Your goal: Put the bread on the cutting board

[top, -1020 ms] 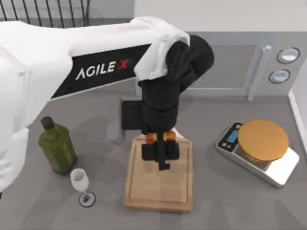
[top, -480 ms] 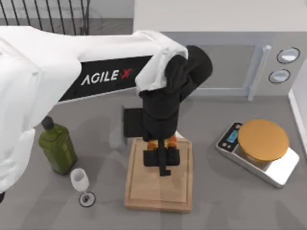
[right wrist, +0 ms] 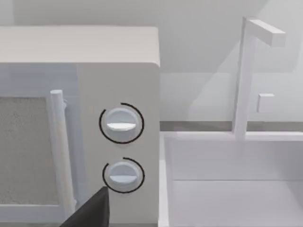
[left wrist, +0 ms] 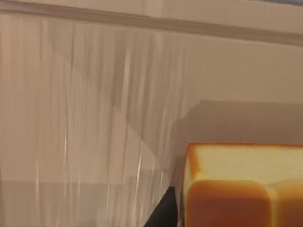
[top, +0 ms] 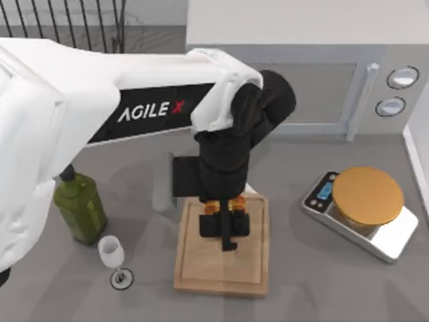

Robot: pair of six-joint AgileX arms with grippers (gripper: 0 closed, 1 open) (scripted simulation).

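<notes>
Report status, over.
Left tool over cutting board, shut on bread. Bread not released. Right arm parked by microwave. Nothing in the way.

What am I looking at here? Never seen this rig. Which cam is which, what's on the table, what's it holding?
It is a simulated pair of AgileX robot arms at a grey table. The top view looks down at a slant. There the left arm reaches over the cutting board, and its left gripper points down with the orange bread showing just under the wrist. The left wrist view rides on that arm: it shows the bread close up against the board's wood grain. The right wrist view looks at a microwave and a white sink; that arm is parked. Also on the table: a green bottle, a wine glass and a kitchen scale.
</notes>
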